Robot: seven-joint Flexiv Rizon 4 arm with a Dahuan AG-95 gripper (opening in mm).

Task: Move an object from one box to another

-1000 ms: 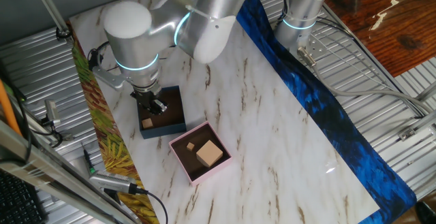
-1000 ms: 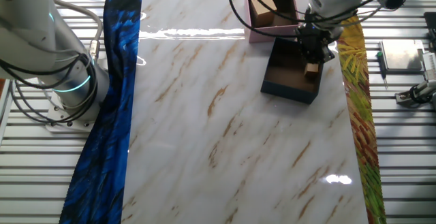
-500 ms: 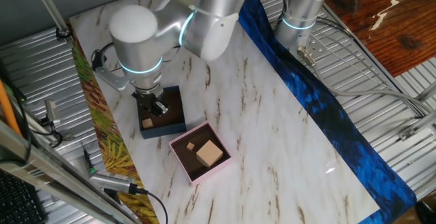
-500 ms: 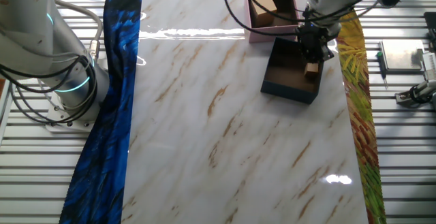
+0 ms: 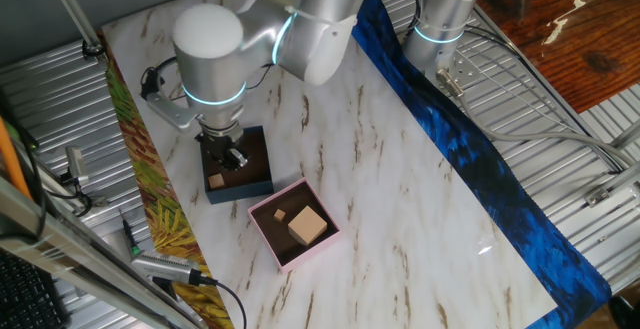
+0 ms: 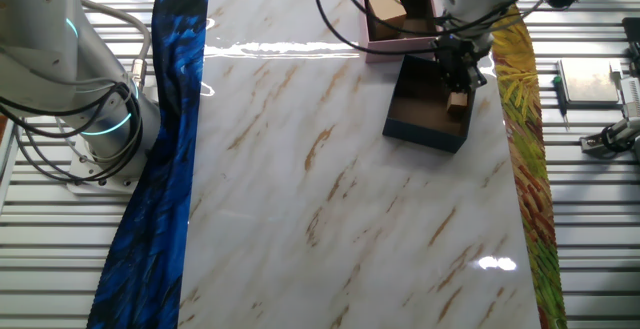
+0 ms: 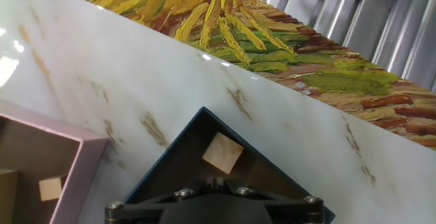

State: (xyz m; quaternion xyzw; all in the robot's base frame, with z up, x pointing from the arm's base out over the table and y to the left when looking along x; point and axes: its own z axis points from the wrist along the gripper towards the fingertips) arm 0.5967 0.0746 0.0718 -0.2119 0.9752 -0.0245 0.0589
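A small wooden block (image 5: 215, 180) is being kept in the navy box (image 5: 262, 181), with the gripper (image 5: 231, 157) being held over that box; its jaws are closed. The pink box (image 5: 322, 243) is being occupied by two blocks.

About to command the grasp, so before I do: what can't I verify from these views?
- Tool height over the block in the blue box: cannot tell.
- Blue box interior: partly covered by the tool in every view.
- Pink box: cut off at the left edge in the hand view; partly behind the arm in the other fixed view.
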